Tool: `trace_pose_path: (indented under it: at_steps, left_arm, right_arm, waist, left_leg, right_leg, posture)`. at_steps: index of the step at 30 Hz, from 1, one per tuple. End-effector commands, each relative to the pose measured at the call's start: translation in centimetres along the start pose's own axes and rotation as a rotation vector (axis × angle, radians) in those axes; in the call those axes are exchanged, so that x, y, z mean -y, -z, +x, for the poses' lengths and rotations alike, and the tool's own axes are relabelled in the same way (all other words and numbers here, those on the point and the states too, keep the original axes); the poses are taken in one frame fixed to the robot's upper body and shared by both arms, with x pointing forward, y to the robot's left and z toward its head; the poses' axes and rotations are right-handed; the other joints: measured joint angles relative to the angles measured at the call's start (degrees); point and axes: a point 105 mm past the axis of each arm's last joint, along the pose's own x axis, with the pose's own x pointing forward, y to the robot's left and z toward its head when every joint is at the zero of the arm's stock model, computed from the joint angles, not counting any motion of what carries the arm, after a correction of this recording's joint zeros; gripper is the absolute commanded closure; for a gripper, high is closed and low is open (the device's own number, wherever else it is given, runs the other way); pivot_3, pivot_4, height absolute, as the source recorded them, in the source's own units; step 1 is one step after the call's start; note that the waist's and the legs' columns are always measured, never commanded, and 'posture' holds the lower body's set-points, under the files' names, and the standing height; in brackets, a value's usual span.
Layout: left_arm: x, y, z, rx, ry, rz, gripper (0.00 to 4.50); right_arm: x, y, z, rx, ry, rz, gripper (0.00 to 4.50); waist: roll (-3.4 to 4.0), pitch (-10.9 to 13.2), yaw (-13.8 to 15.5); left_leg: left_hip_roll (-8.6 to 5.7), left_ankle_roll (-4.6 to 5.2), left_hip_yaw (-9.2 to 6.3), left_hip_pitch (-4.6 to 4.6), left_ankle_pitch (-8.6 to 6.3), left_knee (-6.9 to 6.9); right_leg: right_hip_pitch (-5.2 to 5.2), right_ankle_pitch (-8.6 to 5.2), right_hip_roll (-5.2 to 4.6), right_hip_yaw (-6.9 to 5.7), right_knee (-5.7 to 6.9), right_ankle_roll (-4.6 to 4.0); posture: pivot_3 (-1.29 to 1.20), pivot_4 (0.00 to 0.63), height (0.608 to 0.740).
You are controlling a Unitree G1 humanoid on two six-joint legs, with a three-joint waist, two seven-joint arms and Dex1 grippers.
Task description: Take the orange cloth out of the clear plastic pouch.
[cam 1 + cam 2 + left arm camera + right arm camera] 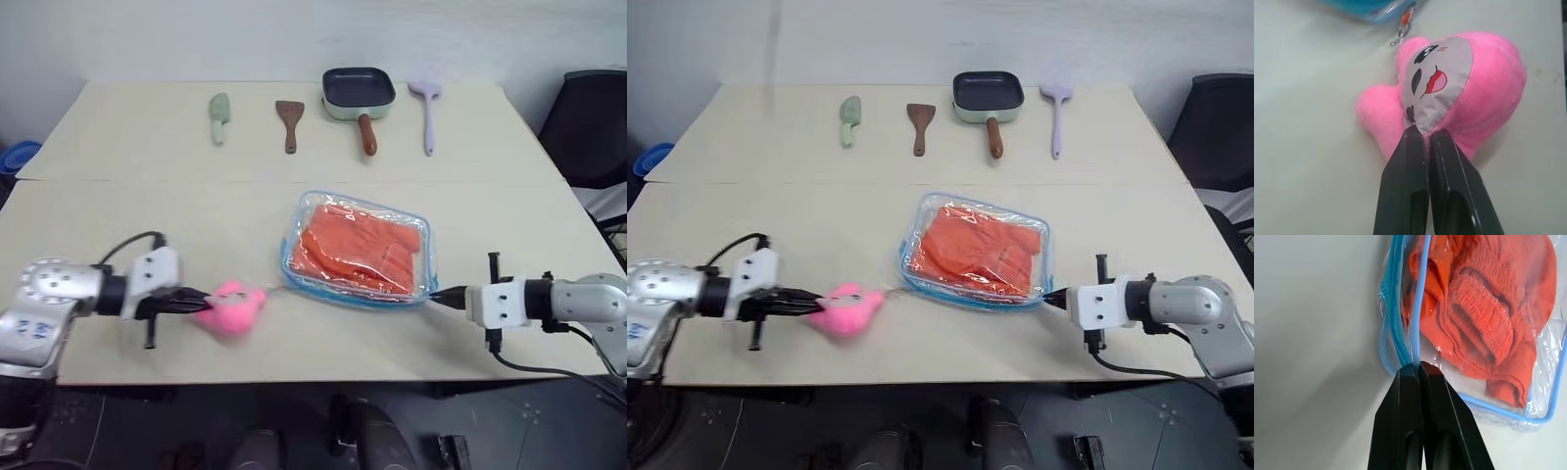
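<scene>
Left gripper (1419,128) fingers pinch pink plush charm (232,305), likely to draw zipper; right gripper (1417,365) fingers clamp clear plastic pouch (421,264) corner, anchoring it; orange cloth (358,247) inside.

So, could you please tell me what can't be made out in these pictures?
- Pouch zipper, open or closed: its trim is too fine in the eye views; the right pincer hides it in the right wrist view.
- Charm underside: hidden against the table.
</scene>
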Motion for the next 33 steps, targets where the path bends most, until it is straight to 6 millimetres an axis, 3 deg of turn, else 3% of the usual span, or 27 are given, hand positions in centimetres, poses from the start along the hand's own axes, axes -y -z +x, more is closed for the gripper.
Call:
trace_pose_path:
  at_steps: [1, 5, 10, 11, 15, 19, 21, 23, 25, 27, 29, 33]
  left_arm:
    - [-0.2, -0.3, -1.0, 0.027, -0.034, -0.016, 4.50]
    - [-0.4, -0.2, -0.7, 0.041, -0.044, -0.032, 4.50]
    - [0.6, -0.3, 1.1, 0.063, 0.009, -0.040, 4.50]
    - [0.6, -0.3, 1.4, 0.063, 0.010, -0.041, 4.01]
    - [0.4, -0.1, 1.7, 0.066, -0.006, -0.055, 2.84]
    - [-0.3, -0.3, 0.3, 0.128, -0.056, -0.116, 1.56]
    - [-1.5, -1.6, -1.3, 0.228, -0.096, -0.165, 0.99]
    - [-2.6, -3.6, -2.7, 0.314, -0.089, -0.200, 0.98]
    - [-2.8, -5.2, -3.4, 0.352, -0.056, -0.204, 0.98]
    - [-2.5, -8.3, -3.3, 0.368, 0.043, -0.122, 0.98]
    - [-1.9, -10.1, -2.0, 0.337, 0.126, -0.005, 0.98]
    - [-0.3, -11.7, 3.3, 0.249, 0.214, 0.252, 0.98]
  right_arm:
    - [0.7, -0.1, -0.8, -0.001, 0.023, -0.040, 4.47]
    - [0.8, 0.5, -0.7, -0.016, 0.018, -0.065, 4.47]
    - [1.4, -0.1, -0.5, 0.018, 0.033, 0.007, 4.47]
    - [1.3, -0.1, -0.5, 0.019, 0.031, 0.024, 4.06]
    - [0.9, -0.5, -0.8, 0.020, 0.030, 0.063, 2.81]
    - [1.3, -1.6, -2.0, 0.047, 0.140, 0.167, 1.41]
    - [2.0, -2.4, -2.6, 0.065, 0.226, 0.226, 0.76]
    - [2.2, -3.5, -3.0, 0.096, 0.266, 0.296, 0.10]
    - [2.3, -4.3, -3.1, 0.120, 0.279, 0.333, 0.10]
    - [2.2, -6.1, -2.8, 0.204, 0.289, 0.430, 0.10]
    - [2.0, -7.6, -2.3, 0.276, 0.280, 0.522, 0.10]
    - [1.4, -10.0, -0.9, 0.355, 0.250, 0.598, 0.10]
  waist:
    - [0.02, 0.0, 0.0]
    - [0.02, 0.0, 0.0]
    - [0.03, 0.0, 0.0]
    - [0.03, 0.0, 0.0]
    - [0.03, 0.0, 0.1]
    - [0.03, 0.0, 0.2]
    - [0.03, 0.0, 0.2]
    - [0.02, 0.0, 0.2]
    - [0.01, 0.0, 0.2]
    - [0.01, 0.0, 0.2]
    - [0.01, 0.0, 0.3]
    - [0.03, 0.0, 0.3]
  left_leg:
    - [0.00, 0.00, 0.01, 0.00, 0.00, 0.00]
    - [-0.02, -0.01, 0.02, 0.00, -0.01, 0.00]
    - [-0.01, -0.02, 0.04, 0.00, -0.01, -0.01]
    - [-0.01, -0.02, 0.04, 0.00, -0.01, 0.00]
    - [-0.01, -0.02, 0.03, 0.00, -0.01, 0.00]
    - [-0.02, -0.02, 0.02, 0.00, -0.01, 0.00]
    - [-0.01, -0.02, 0.01, -0.01, -0.01, 0.00]
    - [-0.01, -0.04, 0.01, 0.00, -0.01, 0.02]
    - [-0.02, -0.08, -0.03, 0.00, 0.01, 0.03]
    - [-0.04, -0.09, -0.02, 0.01, 0.00, 0.01]
    - [-0.06, -0.10, -0.06, -0.02, 0.00, 0.01]
    - [-0.13, -0.11, -0.02, -0.01, 0.00, 0.02]
  right_leg:
    - [0.00, 0.00, 0.00, 0.01, 0.00, 0.00]
    - [0.00, 0.00, 0.00, 0.01, 0.01, 0.00]
    - [-0.01, 0.00, 0.00, 0.03, 0.04, 0.00]
    - [-0.01, 0.00, 0.00, 0.03, 0.05, 0.00]
    - [-0.01, 0.00, -0.01, 0.03, 0.08, -0.01]
    - [-0.01, 0.00, -0.04, 0.03, 0.08, 0.00]
    - [-0.01, 0.00, -0.05, 0.03, 0.12, 0.00]
    - [-0.01, 0.00, -0.04, 0.03, 0.15, -0.01]
    - [-0.01, -0.01, -0.03, 0.01, 0.19, -0.02]
    - [0.00, -0.01, -0.03, 0.04, 0.32, -0.02]
    - [0.00, -0.01, -0.02, 0.00, 0.36, -0.02]
    - [0.04, -0.01, -0.03, 0.05, 0.39, -0.01]
  posture:
    - [0.00, 0.150, 0.740]
    - [0.00, 0.150, 0.740]
    - [0.00, 0.150, 0.740]
    - [0.00, 0.150, 0.740]
    - [0.00, 0.150, 0.740]
    - [0.00, 0.150, 0.740]
    - [0.00, 0.150, 0.740]
    - [0.00, 0.150, 0.740]
    - [0.00, 0.150, 0.740]
    - [0.00, 0.150, 0.740]
    - [0.00, 0.150, 0.740]
    - [0.00, 0.150, 0.740]
